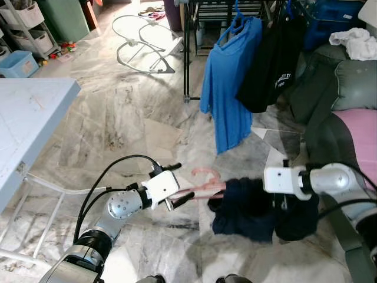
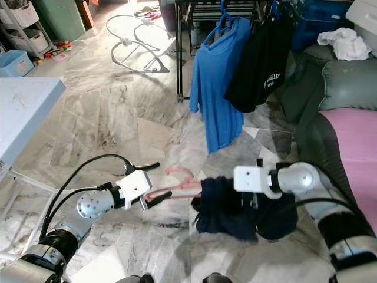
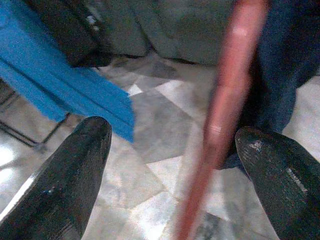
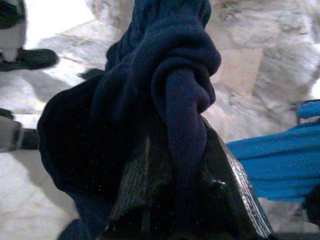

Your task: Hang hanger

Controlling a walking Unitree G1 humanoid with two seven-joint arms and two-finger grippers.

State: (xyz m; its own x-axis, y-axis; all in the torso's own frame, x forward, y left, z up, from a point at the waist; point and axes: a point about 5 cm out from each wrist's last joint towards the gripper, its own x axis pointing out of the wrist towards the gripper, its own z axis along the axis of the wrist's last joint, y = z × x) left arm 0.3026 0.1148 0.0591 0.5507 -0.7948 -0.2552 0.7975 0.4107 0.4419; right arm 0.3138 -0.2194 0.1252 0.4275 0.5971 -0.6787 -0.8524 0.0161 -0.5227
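Left gripper [image 1: 179, 184] spread wide, fingers apart either side of one pink plastic hanger [image 1: 206, 183], thin, curved, blurred, held low over the marble floor [image 1: 118, 118]. One dark navy garment [image 1: 247, 206] draped on it. Right gripper [image 4: 187, 200] clamped on the navy cloth. Beyond, two hung garments: blue shirt [image 1: 230, 88], black top [image 1: 271, 65].

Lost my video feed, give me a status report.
Left gripper open, pink hanger between its fingers. Right gripper shut on navy garment. Rack ahead, blue shirt already hung.
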